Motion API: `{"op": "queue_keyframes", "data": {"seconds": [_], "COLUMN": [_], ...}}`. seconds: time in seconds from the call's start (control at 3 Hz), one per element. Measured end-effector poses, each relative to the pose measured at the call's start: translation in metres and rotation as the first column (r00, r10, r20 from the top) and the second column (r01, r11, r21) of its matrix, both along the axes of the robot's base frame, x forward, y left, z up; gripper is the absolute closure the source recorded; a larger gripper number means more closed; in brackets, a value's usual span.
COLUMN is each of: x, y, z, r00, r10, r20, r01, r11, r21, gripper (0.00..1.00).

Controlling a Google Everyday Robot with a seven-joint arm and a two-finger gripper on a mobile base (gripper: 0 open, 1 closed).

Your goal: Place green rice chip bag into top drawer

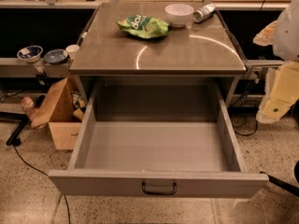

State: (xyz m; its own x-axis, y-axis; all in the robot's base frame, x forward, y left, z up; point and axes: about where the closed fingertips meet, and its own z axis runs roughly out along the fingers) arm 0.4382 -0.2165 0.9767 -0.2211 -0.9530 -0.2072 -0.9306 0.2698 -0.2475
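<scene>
The green rice chip bag point(142, 26) lies crumpled on the grey countertop point(159, 50), at the back and left of centre. The top drawer point(156, 148) below the counter is pulled fully out. Its grey inside is bare, and a dark handle point(159, 187) sits on its front panel. My gripper point(273, 107) hangs at the right edge of the view, beside the cabinet higher than the countertop. It is far right of the bag and touches nothing.
A white bowl point(179, 14) and a tipped silver can point(204, 13) stand right of the bag. An open cardboard box point(58, 113) sits on the floor at the left. Two bowls point(29, 53) and a cup point(72, 49) rest on a low left ledge. Cables cross the floor.
</scene>
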Motion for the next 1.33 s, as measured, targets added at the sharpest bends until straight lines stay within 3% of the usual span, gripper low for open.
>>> {"op": "queue_keyframes", "data": {"seconds": [0.33, 0.67, 1.0, 1.33], "x": [0.0, 0.018, 0.069, 0.112], "y": [0.0, 0.003, 0.013, 0.024], "z": [0.0, 0.003, 0.004, -0.004], "r00": [1.0, 0.9995, 0.9947, 0.9785], "r10": [0.0, 0.015, 0.093, 0.204], "r20": [0.0, 0.028, 0.043, 0.031], "r01": [0.0, -0.016, -0.096, -0.206], "r11": [1.0, 1.0, 0.992, 0.957], "r21": [0.0, 0.015, 0.084, 0.204], "gripper": [0.0, 0.0, 0.0, 0.0]}}
